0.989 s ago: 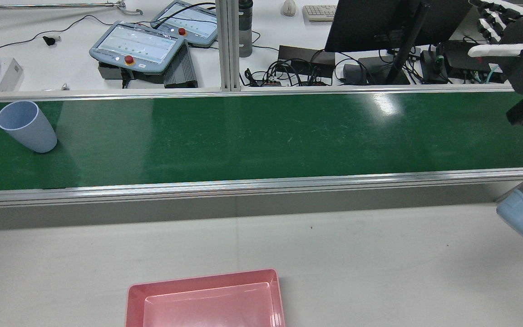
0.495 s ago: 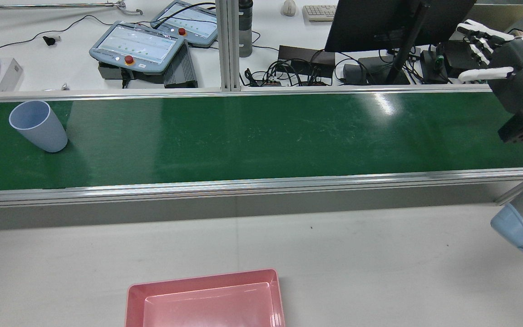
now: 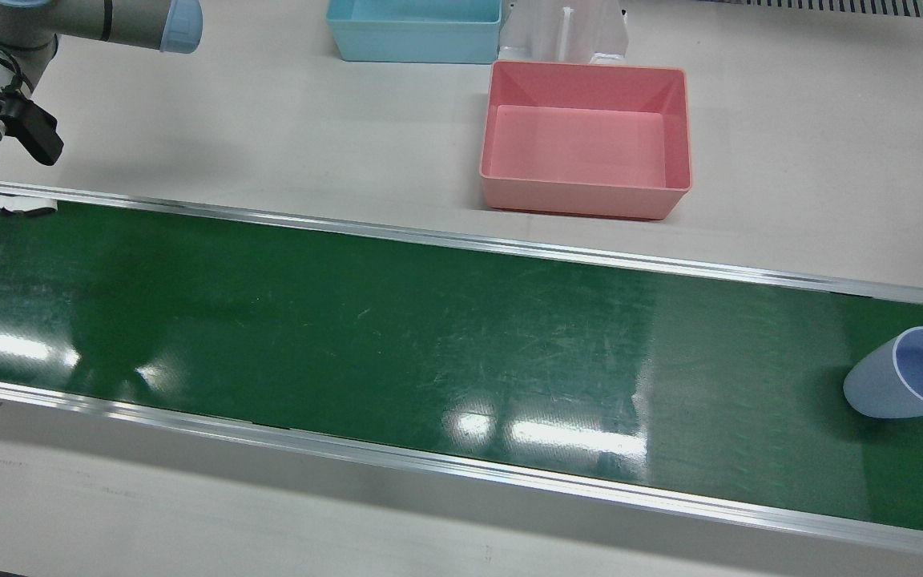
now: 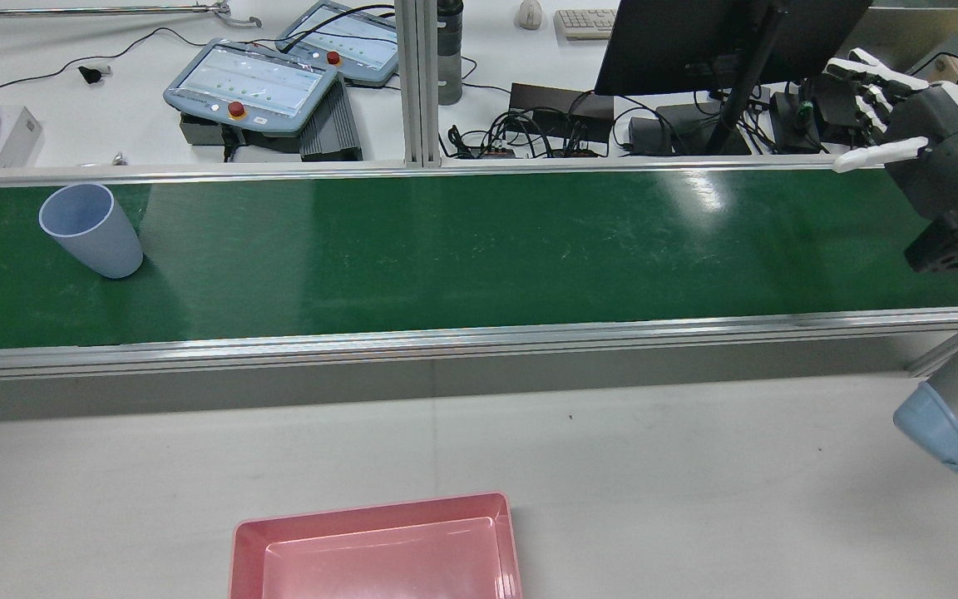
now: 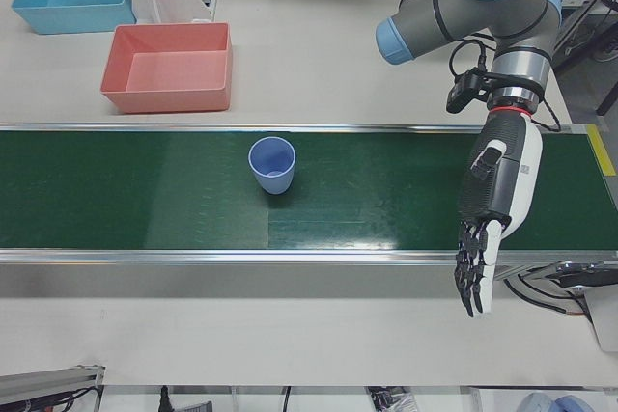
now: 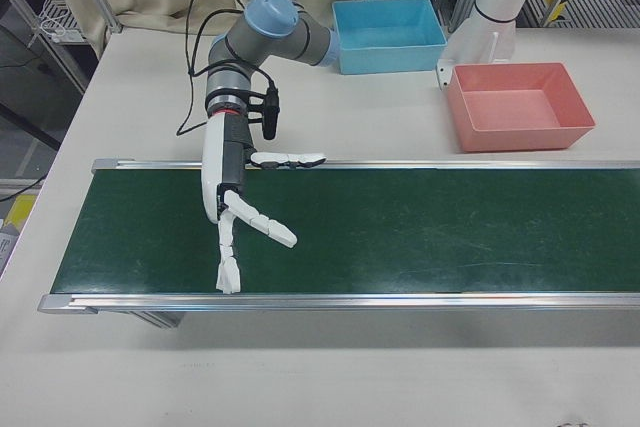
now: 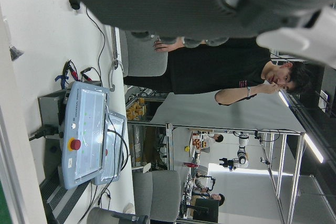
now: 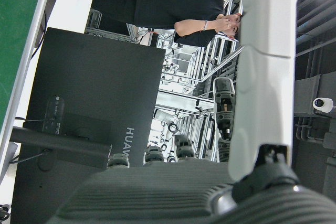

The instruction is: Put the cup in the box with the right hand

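A pale blue cup (image 4: 90, 230) stands upright on the green conveyor belt (image 4: 479, 249), at the far left in the rear view. It also shows in the front view (image 3: 910, 373) and the left-front view (image 5: 272, 163). The pink box (image 4: 371, 509) sits on the white table on the near side of the belt, empty; it also shows in the front view (image 3: 582, 200). My right hand (image 4: 911, 125) is open with fingers spread above the belt's far right end, far from the cup. It also shows in the right-front view (image 6: 228, 197). My left hand (image 5: 497, 190) hangs open over the belt, to the right of the cup in the left-front view.
A blue box (image 3: 413, 32) stands beyond the pink box, next to a white pedestal (image 3: 566, 32). Aluminium rails (image 4: 479, 337) edge the belt. Beyond the belt lie teach pendants (image 4: 250, 83), a monitor (image 4: 695, 42) and cables.
The cup has moved right along the belt in the rear view. My right hand has moved down.
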Available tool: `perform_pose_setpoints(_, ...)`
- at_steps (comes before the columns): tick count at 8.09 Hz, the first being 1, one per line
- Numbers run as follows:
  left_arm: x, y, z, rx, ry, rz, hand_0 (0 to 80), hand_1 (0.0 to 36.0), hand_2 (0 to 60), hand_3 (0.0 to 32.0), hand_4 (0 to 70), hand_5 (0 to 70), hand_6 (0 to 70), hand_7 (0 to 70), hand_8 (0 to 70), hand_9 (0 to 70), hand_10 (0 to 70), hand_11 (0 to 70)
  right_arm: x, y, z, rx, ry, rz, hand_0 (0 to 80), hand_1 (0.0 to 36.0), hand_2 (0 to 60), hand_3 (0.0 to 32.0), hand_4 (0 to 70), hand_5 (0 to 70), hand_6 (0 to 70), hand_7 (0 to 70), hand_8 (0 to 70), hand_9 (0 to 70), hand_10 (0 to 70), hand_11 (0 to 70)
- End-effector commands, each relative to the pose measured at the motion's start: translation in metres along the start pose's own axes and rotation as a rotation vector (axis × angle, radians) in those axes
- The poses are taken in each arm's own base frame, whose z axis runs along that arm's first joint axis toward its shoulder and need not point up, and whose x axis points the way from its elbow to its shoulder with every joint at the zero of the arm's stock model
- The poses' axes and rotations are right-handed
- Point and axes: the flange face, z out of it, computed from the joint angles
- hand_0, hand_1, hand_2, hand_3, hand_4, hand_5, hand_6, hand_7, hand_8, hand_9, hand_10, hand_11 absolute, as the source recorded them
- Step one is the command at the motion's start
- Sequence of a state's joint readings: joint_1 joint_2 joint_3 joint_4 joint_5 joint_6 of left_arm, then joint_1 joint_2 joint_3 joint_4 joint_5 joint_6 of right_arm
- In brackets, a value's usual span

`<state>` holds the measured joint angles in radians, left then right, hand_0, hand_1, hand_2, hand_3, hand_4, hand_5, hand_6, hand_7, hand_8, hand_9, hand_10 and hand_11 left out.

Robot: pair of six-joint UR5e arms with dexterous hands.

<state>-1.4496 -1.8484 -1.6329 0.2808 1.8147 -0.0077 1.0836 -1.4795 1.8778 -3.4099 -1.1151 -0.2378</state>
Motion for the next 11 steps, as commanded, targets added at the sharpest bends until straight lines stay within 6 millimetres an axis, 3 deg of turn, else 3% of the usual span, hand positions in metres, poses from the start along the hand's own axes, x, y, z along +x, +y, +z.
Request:
perform_pose_setpoints(1,0.000,0.000,0.000,0.001,0.000,0.000,0.0,0.0,0.0,0.0,0.0,0.0,0.0,0.0,0.0,0.0,0.0,0.0,0.002,0.006,0.001,-0.011,0.003,0.007,67.5,19.3,0.0,0.0,19.0,7.5,5.0,12.6,1.5,4.9,0.0,1.7)
perform_pose_setpoints(5,-0.001,0.000,0.000,0.001,-0.001,0.000,0.0,0.0,0.0,0.0,0.0,0.0,0.0,0.0,0.0,0.0,0.0,0.0,0.001,0.007,0.000,-0.013,0.001,0.010,66.1,21.1,3.1,0.0,16.7,7.6,5.1,12.8,1.7,5.3,0.0,1.8)
perform_pose_setpoints(6,0.000,0.000,0.000,0.001,0.000,0.000,0.0,0.0,0.0,0.0,0.0,0.0,0.0,0.0,0.0,0.0,0.0,0.0,0.000,0.006,0.000,-0.011,-0.002,0.009,68.3,19.5,0.0,0.0,18.8,7.6,5.1,12.7,1.7,5.2,0.0,1.9)
perform_pose_setpoints(10,0.000,0.000,0.000,0.001,0.000,0.000,0.0,0.0,0.0,0.0,0.0,0.0,0.0,0.0,0.0,0.0,0.0,0.0,0.002,0.001,0.000,0.018,0.006,0.034,68.8,18.6,0.0,0.0,19.7,7.6,5.4,14.1,2.5,6.5,0.0,2.2)
perform_pose_setpoints(11,0.000,0.000,0.000,0.001,0.000,0.000,0.0,0.0,0.0,0.0,0.0,0.0,0.0,0.0,0.0,0.0,0.0,0.0,0.001,-0.003,-0.003,0.051,0.015,0.032,67.0,21.4,2.8,0.0,18.0,7.6,5.7,16.1,2.3,6.6,0.0,1.5)
